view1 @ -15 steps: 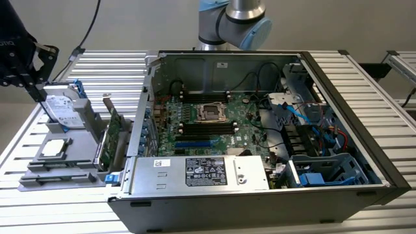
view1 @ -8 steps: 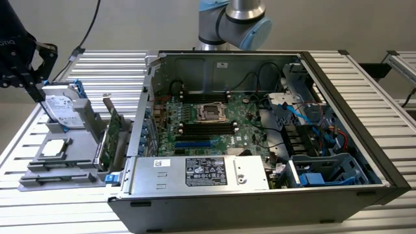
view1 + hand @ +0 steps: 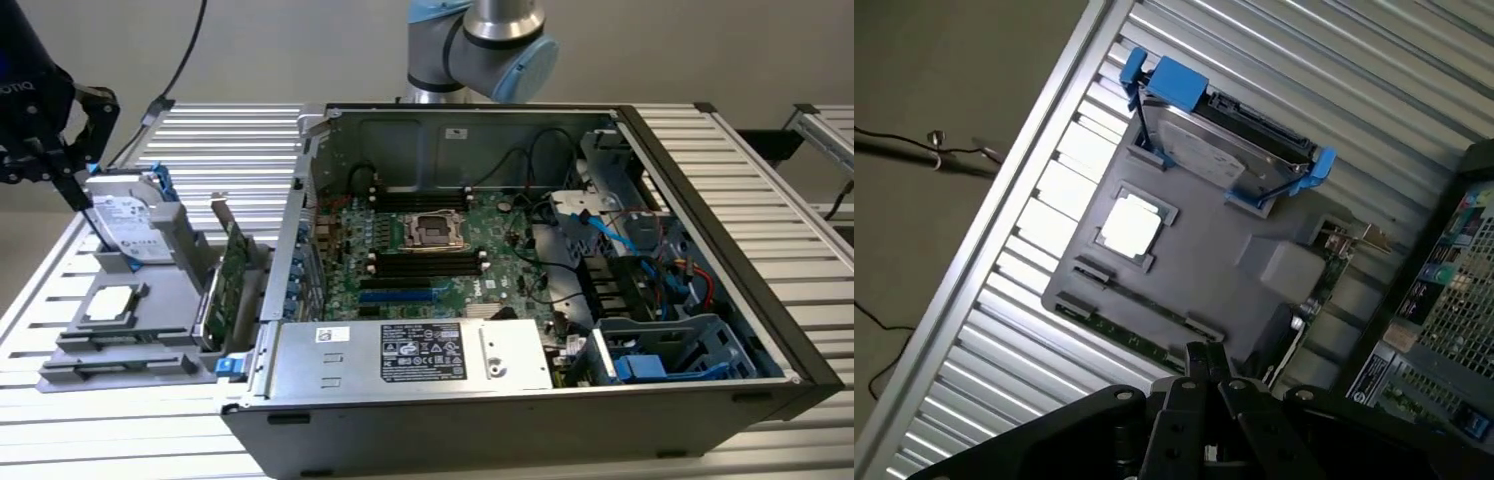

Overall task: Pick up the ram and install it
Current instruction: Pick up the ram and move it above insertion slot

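Note:
The ram [image 3: 1124, 332] is a thin green stick standing on edge in a groove along the rim of the grey holder [image 3: 1204, 255]. My gripper [image 3: 1206, 368] hangs above that side of the holder, fingertips together and nothing between them. In the exterior view my gripper [image 3: 80, 195] is at the far left, above the holder [image 3: 127, 345], well away from the open computer case [image 3: 534, 250]. Inside the case, the black memory slots [image 3: 424, 262] lie beside the processor socket [image 3: 435, 228] on the green motherboard.
The holder also carries an upright hard drive [image 3: 131, 225] in blue brackets, a square processor chip [image 3: 1130, 224] and a green expansion card [image 3: 230, 285] with a metal bracket. Cables and drive cages [image 3: 641, 290] crowd the case towards the exterior view's right. The arm's base [image 3: 481, 45] stands behind the case.

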Tool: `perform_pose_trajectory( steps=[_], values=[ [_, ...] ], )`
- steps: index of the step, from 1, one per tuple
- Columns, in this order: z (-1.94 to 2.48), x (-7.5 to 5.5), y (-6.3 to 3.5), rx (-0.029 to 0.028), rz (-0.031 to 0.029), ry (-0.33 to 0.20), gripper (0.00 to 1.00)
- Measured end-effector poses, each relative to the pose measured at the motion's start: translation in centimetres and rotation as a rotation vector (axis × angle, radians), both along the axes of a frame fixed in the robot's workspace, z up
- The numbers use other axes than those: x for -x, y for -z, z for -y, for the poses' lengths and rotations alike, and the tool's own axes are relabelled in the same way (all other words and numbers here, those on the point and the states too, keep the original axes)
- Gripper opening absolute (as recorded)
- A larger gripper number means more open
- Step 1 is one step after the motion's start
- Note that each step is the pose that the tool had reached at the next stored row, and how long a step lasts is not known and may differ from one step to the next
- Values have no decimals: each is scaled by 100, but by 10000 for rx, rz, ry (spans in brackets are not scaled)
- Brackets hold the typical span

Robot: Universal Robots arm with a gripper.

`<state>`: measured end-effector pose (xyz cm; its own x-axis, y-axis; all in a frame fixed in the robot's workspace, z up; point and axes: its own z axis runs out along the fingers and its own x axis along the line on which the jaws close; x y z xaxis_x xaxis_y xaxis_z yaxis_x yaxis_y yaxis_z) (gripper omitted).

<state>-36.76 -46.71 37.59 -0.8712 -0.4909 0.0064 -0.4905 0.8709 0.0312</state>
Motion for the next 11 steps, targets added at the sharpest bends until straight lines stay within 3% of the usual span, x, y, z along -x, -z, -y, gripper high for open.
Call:
perform_pose_trajectory(
  steps=[11],
  values=[
    [0,0,14,0,-1,-1995,11]
  ],
)
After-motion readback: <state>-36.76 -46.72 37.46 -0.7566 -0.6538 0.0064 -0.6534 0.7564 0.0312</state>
